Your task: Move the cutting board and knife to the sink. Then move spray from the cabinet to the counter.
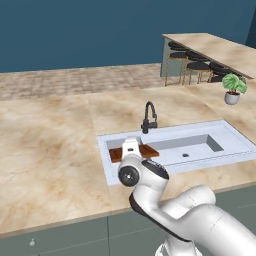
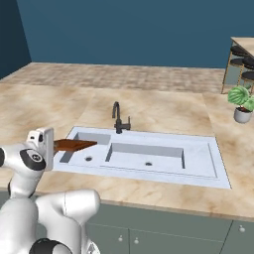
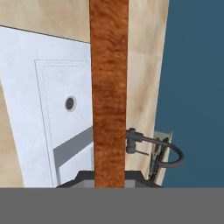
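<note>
Tool [image 2: 53,145] clamped on the cutting board [image 2: 74,145], which I hold level above the sink's [image 2: 198,166] left end. Faucet [image 2: 119,118] stands just behind, on the counter [image 2: 44,111].

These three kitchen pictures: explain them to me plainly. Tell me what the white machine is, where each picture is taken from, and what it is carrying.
The white machine is a robot arm on a base that can drive. Two pictures come from cameras on that base, behind the arm to its left and right, both looking over the same beige counter. The third comes from a camera on the hand itself, looking along its fingers.

Set into the counter is a white sink with a dark faucet. A potted plant stands further along.

The gripper is shut on the cutting board, a reddish-brown wooden board held level over the left end of the sink. In the hand view the board runs up the middle, with the sink's drain beneath.
</note>
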